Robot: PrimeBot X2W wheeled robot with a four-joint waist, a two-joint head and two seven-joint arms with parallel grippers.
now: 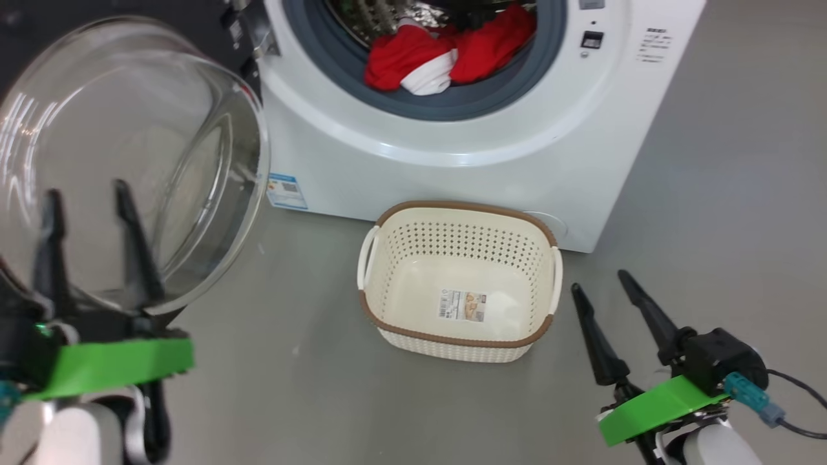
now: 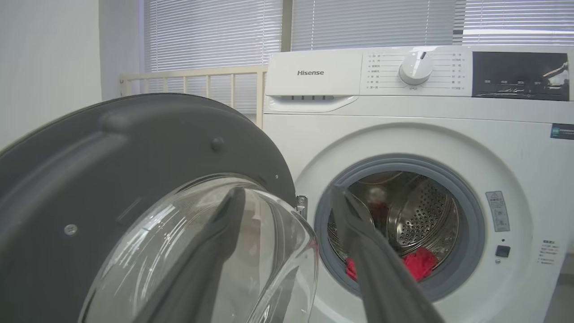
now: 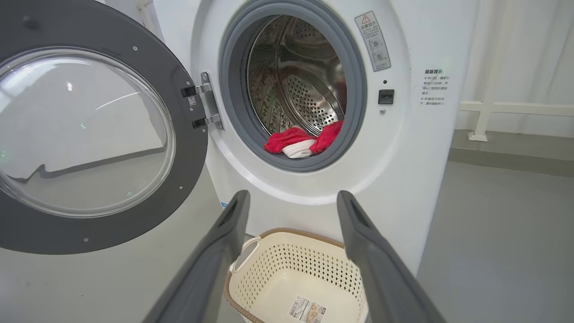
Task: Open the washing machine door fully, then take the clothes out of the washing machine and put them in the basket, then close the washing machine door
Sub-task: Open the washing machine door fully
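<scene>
**Head view.** The washing machine door [image 1: 129, 161] is swung wide open on its hinge side, its clear, bulging glass bowl turned outward. The left tool [image 1: 95, 242] has its long dark fingers spread in front of the glass, with nothing between them; whether they touch it I cannot tell. The right tool [image 1: 601, 287] is also spread, over the smooth grey floor [image 1: 291, 387]. The basket [image 1: 465, 208] is cream perforated plastic with rounded corners, a brown woven-look rim and a paper label on its bare bottom. It stands on the floor just before the white washing machine [image 1: 420, 168]. The clothes [image 1: 420, 58], a soft red-and-white bundle, lie at the drum mouth on the grey rubber gasket.

**Left wrist view.** The door's inner rim is matte dark grey and studded with screws. Red cloth lies low in the perforated steel drum.

**Right wrist view.** Spread fingers frame the basket, and two metal hinges hold the round door.
</scene>
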